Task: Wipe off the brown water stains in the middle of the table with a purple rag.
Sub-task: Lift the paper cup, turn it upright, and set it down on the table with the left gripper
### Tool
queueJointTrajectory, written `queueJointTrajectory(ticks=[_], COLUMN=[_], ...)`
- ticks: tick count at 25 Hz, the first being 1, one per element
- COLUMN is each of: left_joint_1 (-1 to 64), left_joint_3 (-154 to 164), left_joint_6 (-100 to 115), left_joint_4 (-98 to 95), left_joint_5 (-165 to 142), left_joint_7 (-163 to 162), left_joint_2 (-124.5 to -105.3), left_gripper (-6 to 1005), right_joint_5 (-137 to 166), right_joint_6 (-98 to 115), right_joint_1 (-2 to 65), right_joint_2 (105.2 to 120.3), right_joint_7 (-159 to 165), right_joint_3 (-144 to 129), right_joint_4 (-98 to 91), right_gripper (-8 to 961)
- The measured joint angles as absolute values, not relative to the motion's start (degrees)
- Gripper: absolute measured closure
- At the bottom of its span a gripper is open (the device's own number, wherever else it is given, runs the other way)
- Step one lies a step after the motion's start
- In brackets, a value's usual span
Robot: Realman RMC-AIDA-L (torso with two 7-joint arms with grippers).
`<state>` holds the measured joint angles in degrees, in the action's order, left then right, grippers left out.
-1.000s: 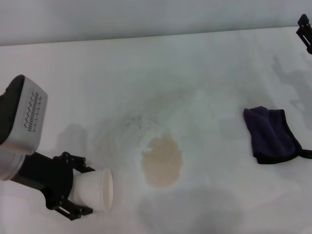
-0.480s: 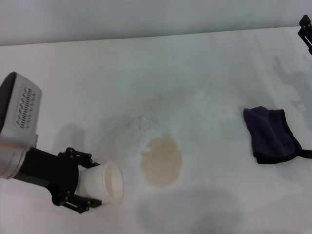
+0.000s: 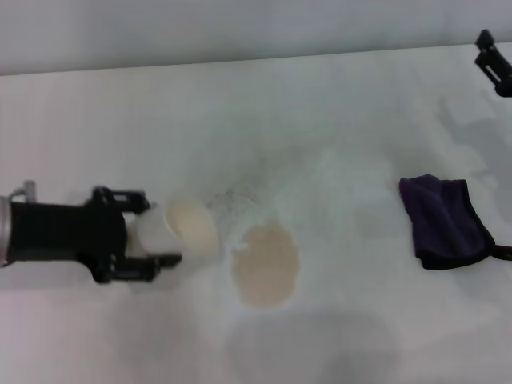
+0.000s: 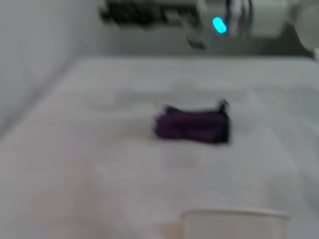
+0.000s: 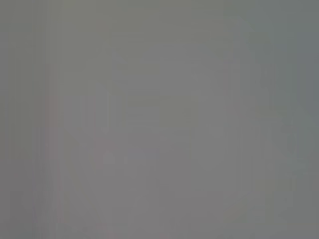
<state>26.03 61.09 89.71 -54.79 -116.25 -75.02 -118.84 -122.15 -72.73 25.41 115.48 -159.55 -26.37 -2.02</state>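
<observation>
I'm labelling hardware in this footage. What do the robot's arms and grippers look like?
The left gripper is matte black with angular linkage fingers, on a black cylindrical wrist ending in a silver collar. Of the right gripper, only a small black piece shows at the table's far corner.

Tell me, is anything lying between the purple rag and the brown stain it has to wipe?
Nothing visible does. The table between the purple rag and the brown stain is bare. The paper cup, held on its side by the left pincer, is on the stain's opposite side. The right pincer is at the far right edge.
</observation>
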Motion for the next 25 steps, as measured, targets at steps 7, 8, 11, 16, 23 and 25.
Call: queueJointTrajectory(ticks=[7, 8, 11, 16, 23, 25], left_joint_1=[24.5, 24.3, 23.5, 22.0, 20.2, 20.2], left_joint_3=[49.7, 48.2, 45.8, 42.2, 40.7, 40.7], left_joint_6=[88.6, 88.6, 88.3, 85.1, 83.0, 82.7], left_joint_4=[-44.5, -43.2, -39.9, -32.9, -21.6, -18.4], left_joint_5=[-106.6, -105.7, -104.0, -100.5, -89.2, -86.0], left_joint_7=[-63.9, -62.6, -59.8, -54.3, -42.4, -38.9], left_joint_2=[-118.82, -118.83, -118.86, -118.91, -119.17, -119.23], left_gripper=[315, 321, 338, 374, 432, 447], right_joint_5=[-122.2, -122.2, -122.2, -122.2, -122.2, -122.2], right_joint_6=[-72.8, -72.8, -72.8, -72.6, -72.6, -72.4], right_joint_1=[25.5, 25.6, 25.6, 25.6, 25.5, 25.4], right_joint_2=[115.55, 115.56, 115.56, 115.6, 115.74, 115.72], right_joint_7=[-159.6, -159.5, -159.4, -159.4, -159.7, -159.8], right_joint_3=[-30.0, -30.3, -31.6, -33.1, -34.1, -34.1], right_joint_4=[-2.3, -2.3, -2.3, -2.3, -2.3, -2.3], right_gripper=[80, 80, 80, 80, 80, 80])
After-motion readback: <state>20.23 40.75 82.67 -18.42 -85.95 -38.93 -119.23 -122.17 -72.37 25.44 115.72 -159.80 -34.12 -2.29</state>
